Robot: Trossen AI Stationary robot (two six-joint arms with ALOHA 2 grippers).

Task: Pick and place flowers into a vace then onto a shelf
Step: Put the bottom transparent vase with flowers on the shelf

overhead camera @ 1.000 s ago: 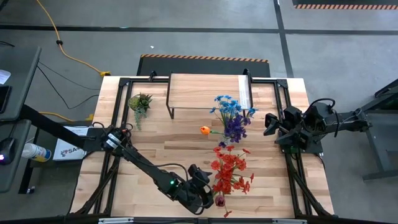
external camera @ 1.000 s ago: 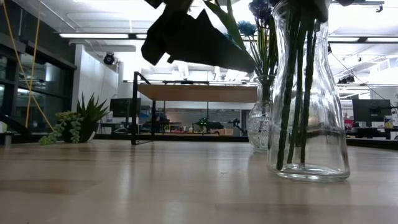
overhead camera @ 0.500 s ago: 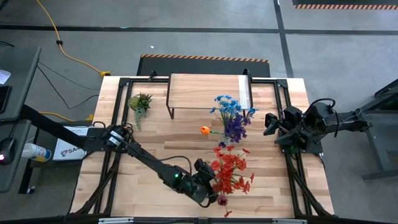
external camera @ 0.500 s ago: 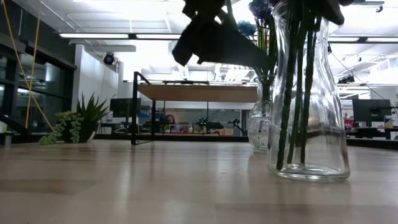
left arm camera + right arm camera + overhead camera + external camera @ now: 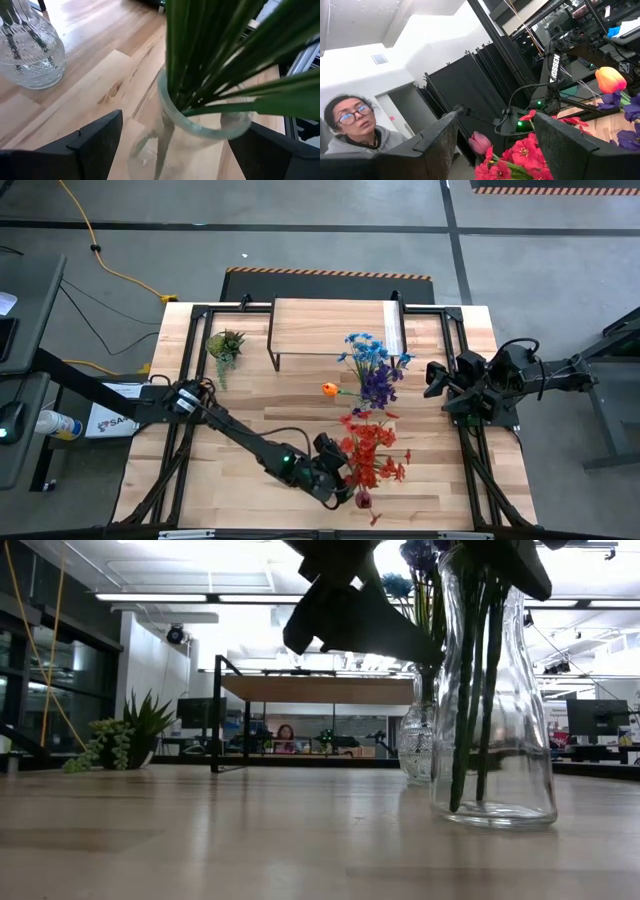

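Red flowers (image 5: 372,455) stand with their green stems (image 5: 200,55) in a clear glass vase (image 5: 493,720) near the table's front edge. My left gripper (image 5: 180,150) is open, one finger on each side of the vase's neck (image 5: 200,125); it shows in the high view (image 5: 343,478) just left of the blooms. Blue and purple flowers (image 5: 372,370) and an orange one (image 5: 329,389) stand in a second glass vase (image 5: 420,735) in front of the shelf (image 5: 335,330). My right gripper (image 5: 435,375) hangs open and empty at the table's right side. My left gripper has a finger (image 5: 95,142) standing clear of the neck on one side. The other finger (image 5: 270,150) is right by the rim (image 5: 240,125). Whether it touches the glass cannot be told. The fingers come slanting down from the table's left.
A small green spiky plant (image 5: 225,345) stands at the far left of the table. Black frame rails run along the table's edges (image 5: 190,420). A person shows beyond the table in the right wrist view (image 5: 350,125).
My left gripper has moved toward the table's right edge, up to the vase of red flowers, and has rolled a little; its fingers now stand on both sides of the neck. The red flowers and their stems have shifted slightly in the vase.
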